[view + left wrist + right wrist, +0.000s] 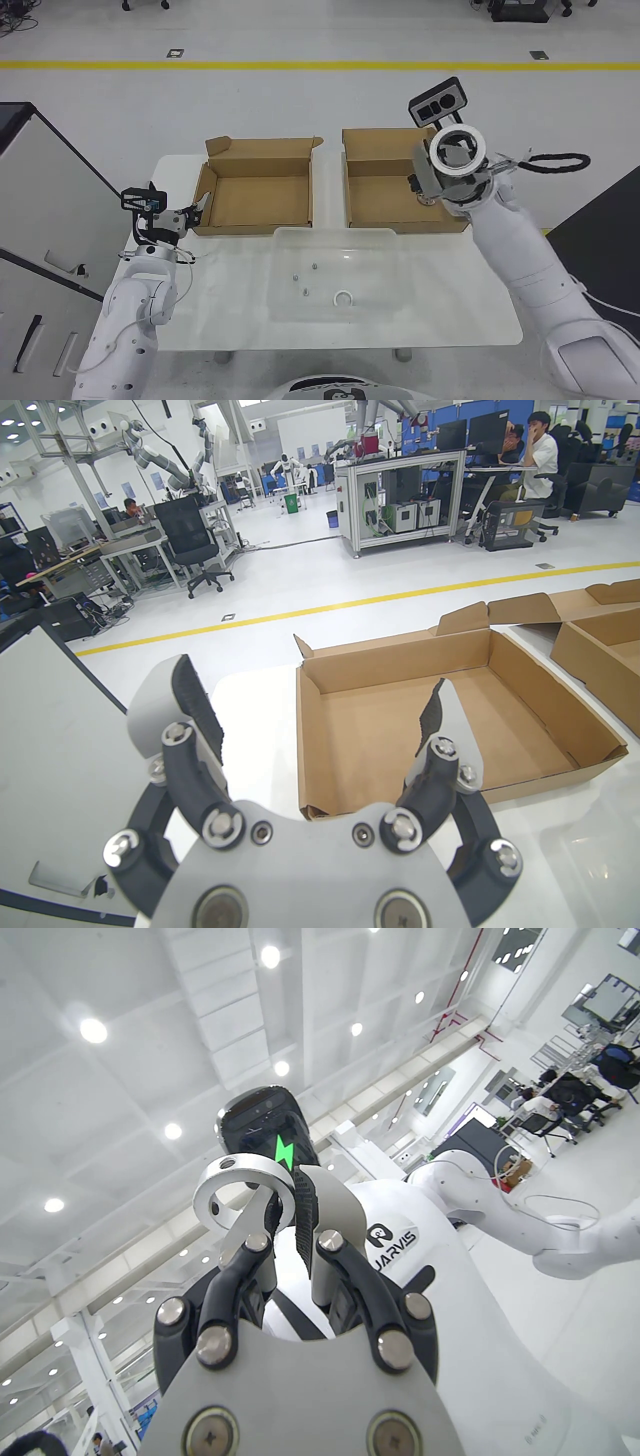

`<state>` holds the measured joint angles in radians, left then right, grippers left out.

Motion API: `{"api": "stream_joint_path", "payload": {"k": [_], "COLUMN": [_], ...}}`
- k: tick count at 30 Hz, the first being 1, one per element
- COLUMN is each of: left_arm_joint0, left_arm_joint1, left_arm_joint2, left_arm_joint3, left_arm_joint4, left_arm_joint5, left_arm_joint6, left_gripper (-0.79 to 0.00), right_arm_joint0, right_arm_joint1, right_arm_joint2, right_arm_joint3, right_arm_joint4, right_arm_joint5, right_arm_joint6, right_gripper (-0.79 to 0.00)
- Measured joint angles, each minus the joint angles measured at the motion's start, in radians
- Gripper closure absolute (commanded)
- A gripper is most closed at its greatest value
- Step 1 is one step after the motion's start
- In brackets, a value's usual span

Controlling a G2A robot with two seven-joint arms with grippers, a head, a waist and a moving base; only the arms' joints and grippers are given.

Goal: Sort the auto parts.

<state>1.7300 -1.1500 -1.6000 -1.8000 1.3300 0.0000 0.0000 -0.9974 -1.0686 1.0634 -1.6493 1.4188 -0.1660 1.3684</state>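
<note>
Left gripper [310,675] hangs at the left edge of the tabletop [450,300], fingers spread wide apart with nothing between them, just off the near left corner of the left box [520,720]. At the middle of the front edge sits a clear tray [330,231]. It holds a pale ring [343,297] lying flat toward its front wall and three small dark bits [306,292] scattered apart to the left of that ring; what the bits are is too small to tell. Beyond the tray, two open cardboard boxes stand side by side along the far edge, a narrow gap between them and their lids folded back. The left box shows plain brown floor from wall to wall. The right box [380,190] shows the same brown floor over its left part, while its right part is hidden under the right arm. Right gripper [287,1188] is raised above that hidden part, turned upward, and is clamped on a silver collar [260,1167]. One finger passes through the collar's hole and the other presses on its outer wall. Round holes are drilled into the collar's band.
</note>
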Motion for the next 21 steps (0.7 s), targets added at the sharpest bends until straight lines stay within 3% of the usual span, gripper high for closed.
{"api": "stream_joint_path", "payload": {"k": [6,16,21], "left_arm_joint0": [0.0,0.0,0.0], "left_arm_joint1": [0.0,0.0,0.0], "left_arm_joint2": [0.0,0.0,0.0], "left_arm_joint3": [0.0,0.0,0.0], "left_arm_joint4": [0.0,0.0,0.0], "left_arm_joint5": [0.0,0.0,0.0], "left_arm_joint6": [0.0,0.0,0.0], "left_gripper": [-0.785,-0.785,-0.785], "right_arm_joint0": [-0.019,-0.058,-0.06], "right_arm_joint1": [-0.005,-0.038,-0.052], "right_arm_joint2": [0.022,0.012,0.017], "right_arm_joint3": [-0.012,-0.01,0.002], "right_arm_joint4": [-0.045,0.175,0.208], "right_arm_joint5": [0.007,0.062,0.067], "right_arm_joint6": [-0.013,0.027,0.035], "right_gripper": [0.0,0.0,0.0]}}
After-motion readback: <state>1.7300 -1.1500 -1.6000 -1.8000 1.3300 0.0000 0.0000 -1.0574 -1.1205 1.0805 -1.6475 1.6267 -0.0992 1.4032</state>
